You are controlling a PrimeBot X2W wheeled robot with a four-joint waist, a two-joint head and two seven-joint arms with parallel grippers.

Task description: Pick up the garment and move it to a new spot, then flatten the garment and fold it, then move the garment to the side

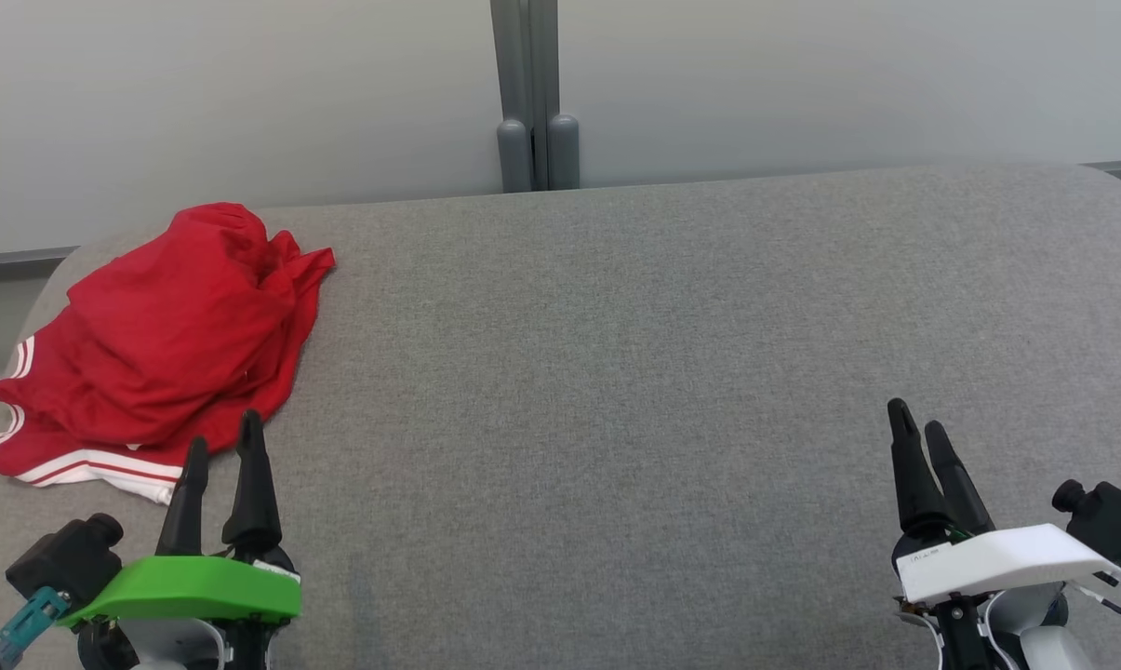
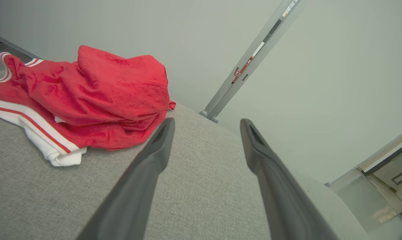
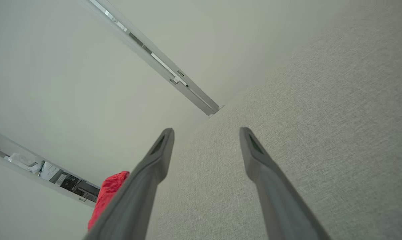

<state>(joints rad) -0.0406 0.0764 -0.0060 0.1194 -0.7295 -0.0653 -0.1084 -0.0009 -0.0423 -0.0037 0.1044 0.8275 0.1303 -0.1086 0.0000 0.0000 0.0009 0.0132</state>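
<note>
The left gripper (image 1: 223, 435), fingers spread and holding nothing, is at the near left, its tips just beside the near edge of the garment (image 1: 160, 344). The garment is a crumpled red heap with white stripes, lying at the far left of the grey surface (image 1: 616, 372). The right gripper (image 1: 916, 421), also spread and empty, is at the near right, well apart from the garment.

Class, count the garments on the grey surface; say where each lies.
1: the crumpled red garment, far left on the surface, near the left gripper; folds may hide more.
</note>
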